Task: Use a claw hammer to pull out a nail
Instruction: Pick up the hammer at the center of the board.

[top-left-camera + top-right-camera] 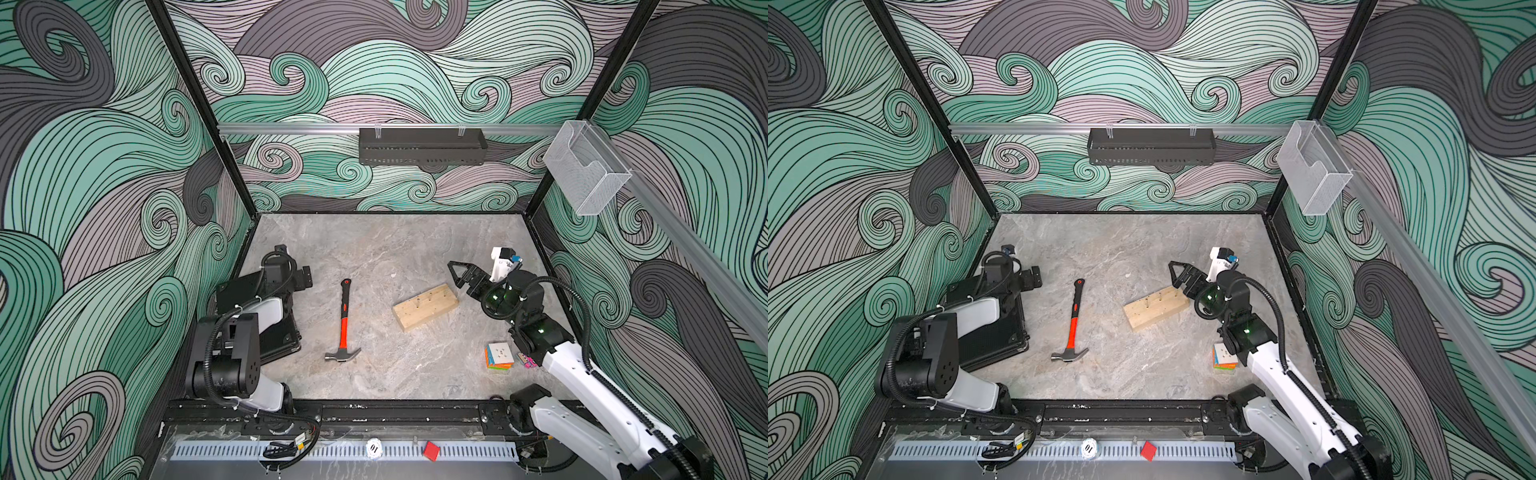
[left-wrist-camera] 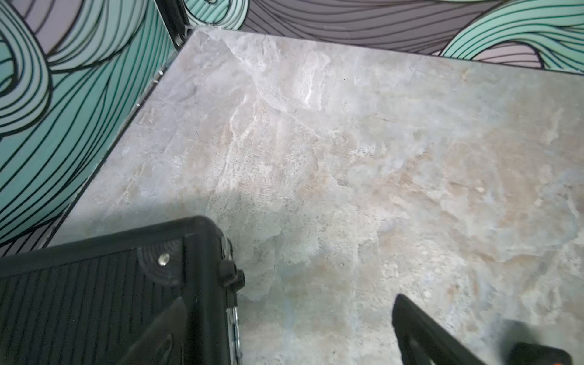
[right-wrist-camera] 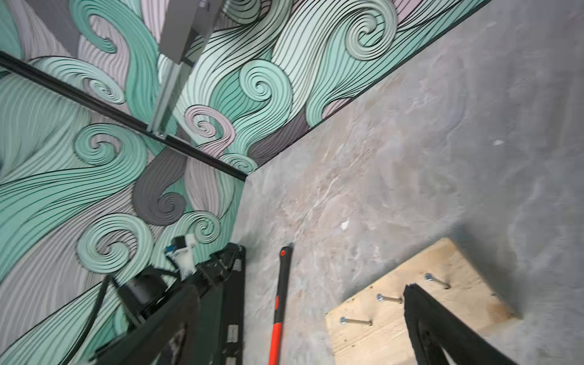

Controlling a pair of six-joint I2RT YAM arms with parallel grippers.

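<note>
both spread wide, empty: left hand (image 2: 290,298) over the case (image 2: 94,284), right hand (image 1: 460,275) by the block (image 1: 426,307).

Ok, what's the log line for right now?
left gripper: open, by black case | right gripper: open, near wooden block | claw hammer: flat on table, untouched | nails: three in block

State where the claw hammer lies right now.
In both top views the claw hammer lies flat left of centre, between the black case and the wooden block, head nearest the camera.
</note>
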